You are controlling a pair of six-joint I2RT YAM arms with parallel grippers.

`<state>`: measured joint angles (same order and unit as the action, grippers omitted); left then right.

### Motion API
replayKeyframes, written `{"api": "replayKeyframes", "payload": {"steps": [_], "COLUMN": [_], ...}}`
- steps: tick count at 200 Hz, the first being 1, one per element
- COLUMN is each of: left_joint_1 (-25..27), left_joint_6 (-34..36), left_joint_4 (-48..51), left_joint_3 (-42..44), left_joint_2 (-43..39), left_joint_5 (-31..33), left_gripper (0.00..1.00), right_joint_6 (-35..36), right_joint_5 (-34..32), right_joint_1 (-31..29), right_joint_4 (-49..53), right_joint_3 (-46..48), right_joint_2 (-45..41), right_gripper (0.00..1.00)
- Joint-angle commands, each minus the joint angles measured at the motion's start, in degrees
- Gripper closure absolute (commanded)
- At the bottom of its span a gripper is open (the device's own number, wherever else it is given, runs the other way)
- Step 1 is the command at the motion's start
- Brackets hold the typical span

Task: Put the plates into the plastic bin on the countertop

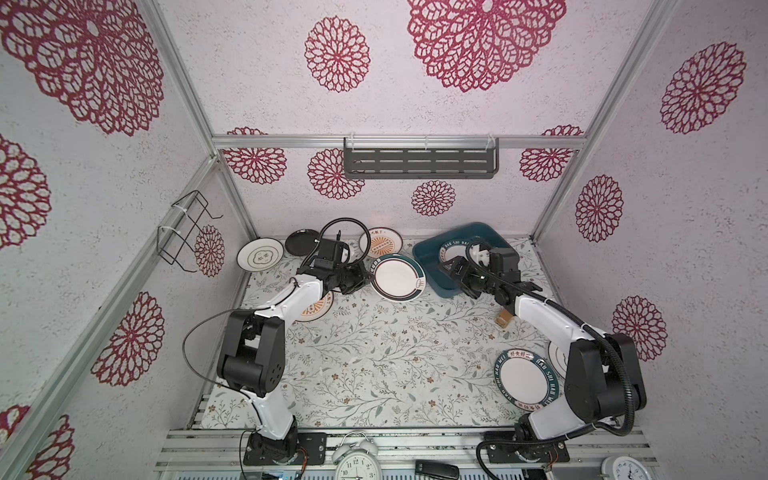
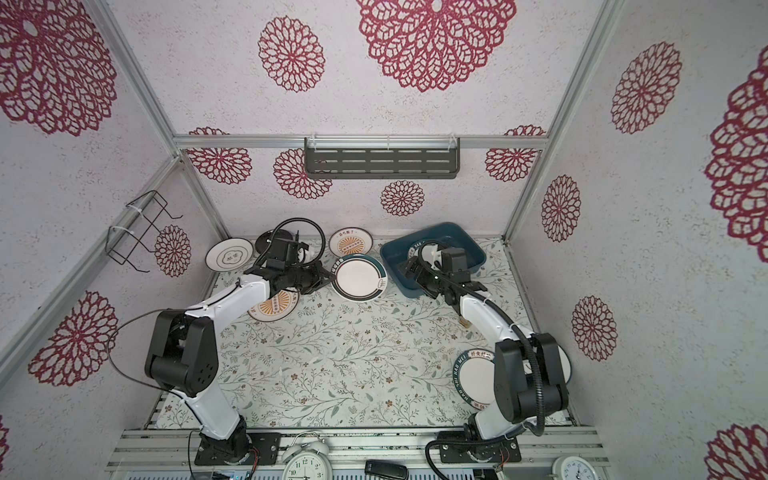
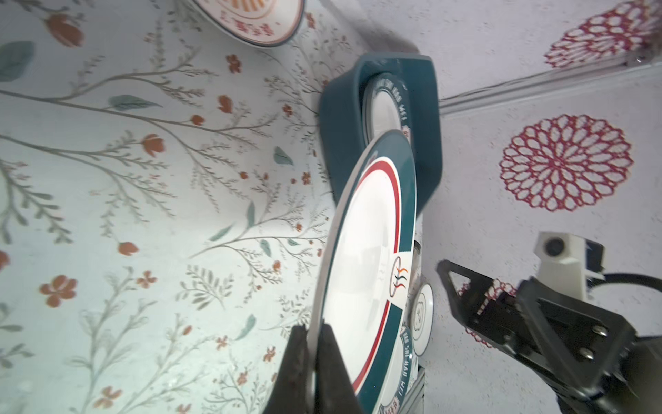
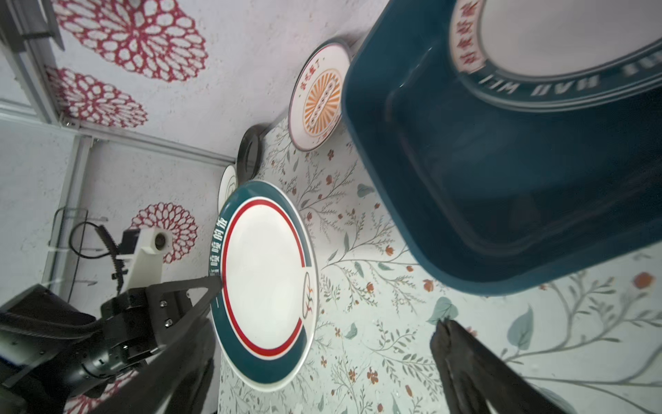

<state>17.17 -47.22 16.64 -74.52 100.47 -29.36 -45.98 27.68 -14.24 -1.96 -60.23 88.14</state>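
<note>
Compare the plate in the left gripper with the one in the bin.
The held plate is pinched by its rim in the left gripper, outside the bin; the bin plate lies inside. The held plate has a red ring; the bin plate's rim shows none. Both are round, white-centred, teal-rimmed.

Grey shelf (image 1: 419, 164) and wire rack (image 1: 185, 237) hang; alarm clock (image 1: 358, 463) stands.

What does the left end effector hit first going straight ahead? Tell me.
The bin, probably: the left end effector, shut on a plate, points at its near wall, so the plate would touch first. Height is unclear.
</note>
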Motion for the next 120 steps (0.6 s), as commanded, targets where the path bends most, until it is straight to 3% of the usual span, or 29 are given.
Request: {"api": "replayKeyframes", "payload": {"steps": [1, 22, 120], "left_joint_1": [1.45, 3.37, 7.62], "left_joint_6": [-1.7, -2.85, -4.9], "left_joint_4": [-0.65, -0.8, -3.09], "left_joint_3": [0.21, 0.09, 0.21], "left_joint_2": [-3.28, -5.13, -7.74], "left_joint_5": [0.76, 1.43, 4.48], "left_gripper": [1.0, 1.0, 1.0], "right_joint_6": [-1.05, -1.38, 0.89], "right_joint_5": [3.58, 5.22, 7.31], "right_joint_1": [-1.05, -1.13, -1.13], "right_joint_4": [-4.41, -5.25, -2.78], "right_joint_3": [0.97, 1.51, 1.87], "right_joint_2": [-2.17, -2.17, -3.71], "right_gripper": [0.02, 0.08, 0.61]}}
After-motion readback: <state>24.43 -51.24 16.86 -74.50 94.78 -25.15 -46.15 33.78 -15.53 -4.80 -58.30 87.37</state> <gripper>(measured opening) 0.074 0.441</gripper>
